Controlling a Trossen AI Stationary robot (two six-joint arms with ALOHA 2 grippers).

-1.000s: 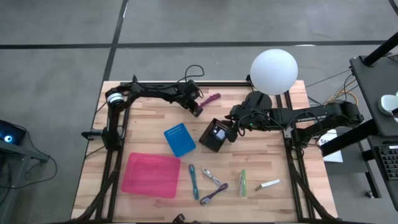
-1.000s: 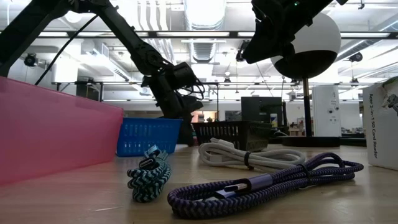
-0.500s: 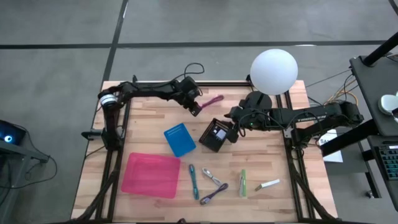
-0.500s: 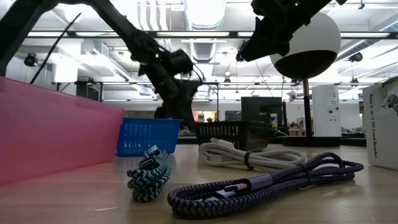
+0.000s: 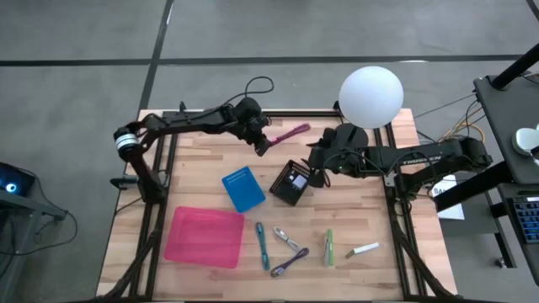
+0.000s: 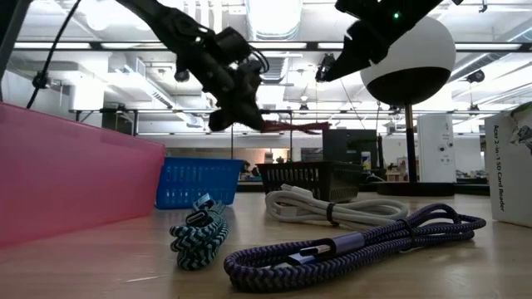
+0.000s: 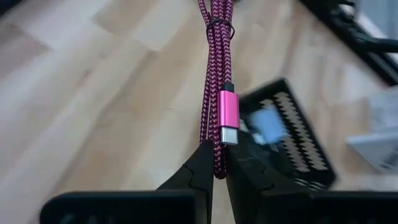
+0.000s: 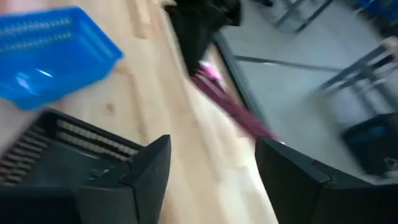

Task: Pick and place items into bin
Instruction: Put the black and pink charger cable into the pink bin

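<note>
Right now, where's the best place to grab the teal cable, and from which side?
Take the teal cable at its middle, coming straight down from above and closing across its narrow width. It lies flat as a long, slim bundle, with some bare space along both long sides.

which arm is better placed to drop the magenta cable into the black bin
Left. The left gripper is shut on the magenta cable, held above the table near the black bin. The right gripper is open and empty beside that bin.

Magenta cable (image 7: 214,74) running off the wrist picture's edge at twelve o'clock, black basket's (image 5: 292,183) contents showing too small to identify
</note>
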